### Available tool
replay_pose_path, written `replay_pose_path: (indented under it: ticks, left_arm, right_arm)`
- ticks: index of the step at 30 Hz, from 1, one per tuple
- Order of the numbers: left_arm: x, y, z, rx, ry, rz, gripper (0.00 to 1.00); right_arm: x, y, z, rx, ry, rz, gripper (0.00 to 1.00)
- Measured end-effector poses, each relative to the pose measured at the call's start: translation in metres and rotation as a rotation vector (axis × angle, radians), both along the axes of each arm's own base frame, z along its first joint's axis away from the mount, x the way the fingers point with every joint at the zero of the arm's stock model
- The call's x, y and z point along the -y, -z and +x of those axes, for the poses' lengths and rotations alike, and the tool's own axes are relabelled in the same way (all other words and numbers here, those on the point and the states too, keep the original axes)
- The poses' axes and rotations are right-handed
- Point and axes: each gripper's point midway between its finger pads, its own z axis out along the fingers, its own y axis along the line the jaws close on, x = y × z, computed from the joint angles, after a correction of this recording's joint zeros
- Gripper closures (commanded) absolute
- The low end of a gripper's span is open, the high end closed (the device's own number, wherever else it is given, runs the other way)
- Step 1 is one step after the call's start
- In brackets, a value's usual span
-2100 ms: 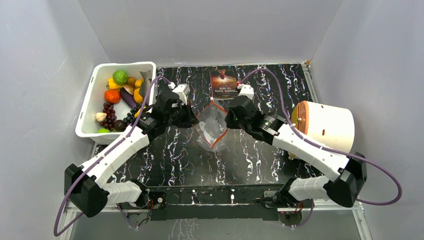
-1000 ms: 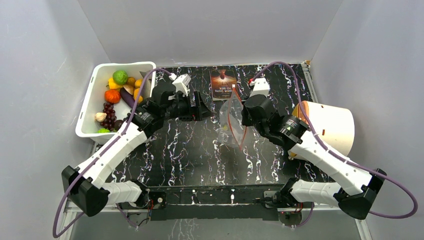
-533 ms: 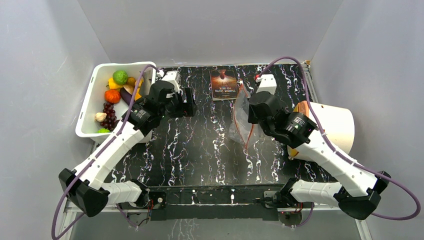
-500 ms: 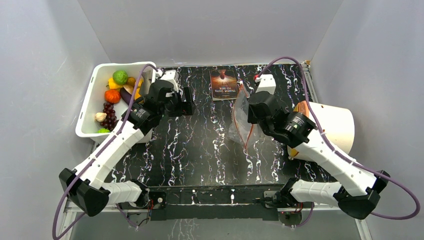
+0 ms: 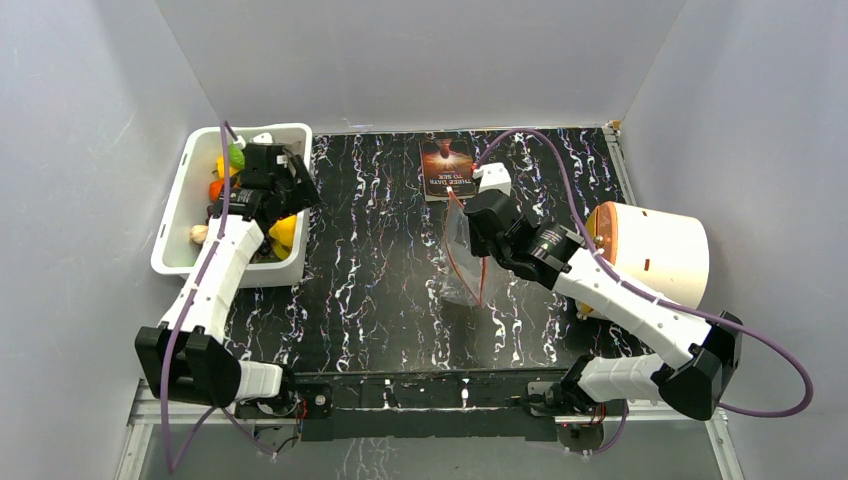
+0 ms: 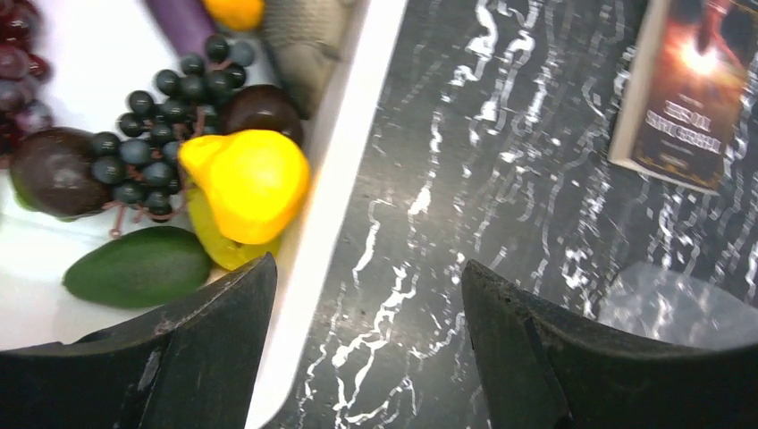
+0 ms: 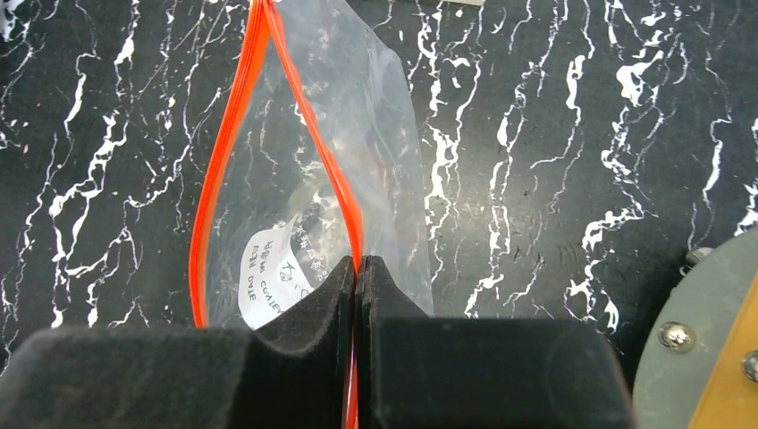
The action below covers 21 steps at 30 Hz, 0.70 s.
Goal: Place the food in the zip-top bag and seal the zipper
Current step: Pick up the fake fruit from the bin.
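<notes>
Left end effector [image 5: 285, 190] has swung off the middle of the counter [image 5: 380, 290] and now sits over the tub [image 5: 178, 210] at the upper left of the top view. Its jaws are wide with nothing in them, and the yellow pear [image 6: 246, 183] and grapes [image 6: 165, 116] are right below. Right end effector [image 7: 357, 268] is pinched tight on one lip of the zipper [image 7: 196, 268], and the bag [image 5: 460, 280] hangs from it just right of centre with its mouth gaping and no food in it that I can see. My worry is that only one lip is held, so the floppy mouth could sag shut or twist and food would bounce onto the counter. Also, that pear is round and jammed against the grapes, so it might squirt out of the grip or drag a bunch along.
</notes>
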Motion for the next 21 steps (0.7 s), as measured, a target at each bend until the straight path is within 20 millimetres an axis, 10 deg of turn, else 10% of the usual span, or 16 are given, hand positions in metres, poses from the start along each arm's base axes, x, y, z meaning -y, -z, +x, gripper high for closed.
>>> replay_pose_path:
  ticks: [11,21]
  left_arm:
    - [-0.067,0.030,0.009,-0.078,-0.160,-0.020,0.29]
    - [-0.070,0.081,0.011,-0.172,-0.138,-0.118,0.29]
  right_arm:
    - [-0.017,0.005,-0.004,-0.016,-0.077,0.052,1.00]
    - [-0.018,0.004,-0.003,-0.010,-0.089,0.052,1.00]
